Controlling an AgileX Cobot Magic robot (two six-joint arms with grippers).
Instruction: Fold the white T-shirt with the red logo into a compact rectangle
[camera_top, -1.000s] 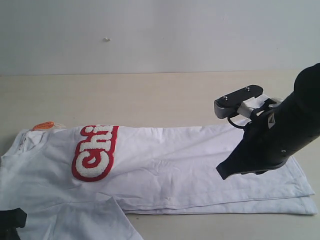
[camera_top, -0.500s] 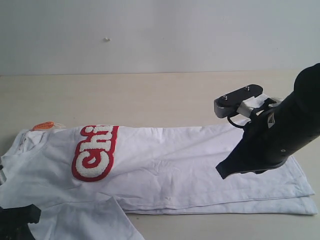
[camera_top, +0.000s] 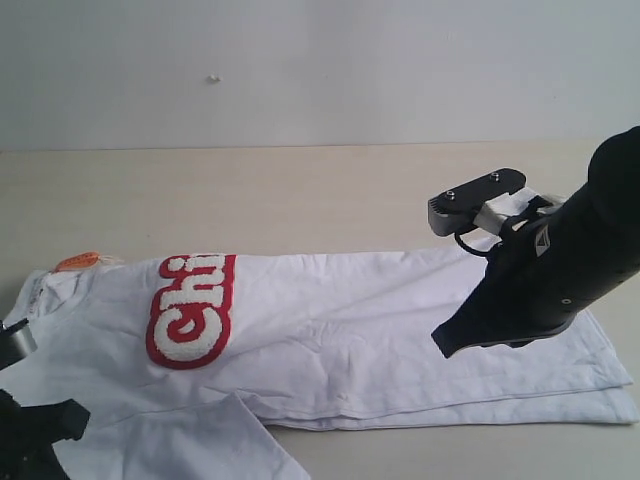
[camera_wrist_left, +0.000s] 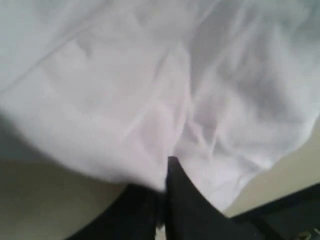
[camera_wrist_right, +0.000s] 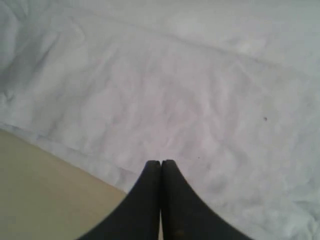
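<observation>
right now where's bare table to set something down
Bare: the wide table strip between the white T-shirt and the wall, plus a sliver along its near edge. Crowded: both shirt ends, right gripper over one, left gripper gripping the other.

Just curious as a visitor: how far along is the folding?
Done: far side of the white T-shirt folded in, cutting off the red logo. In hand: left tool seems to pinch the near edge; right tool hangs shut over the hem. Left: crosswise folds.

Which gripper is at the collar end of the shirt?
The left gripper, low beside the collar of the white T-shirt; the right gripper hovers over the hem end.
</observation>
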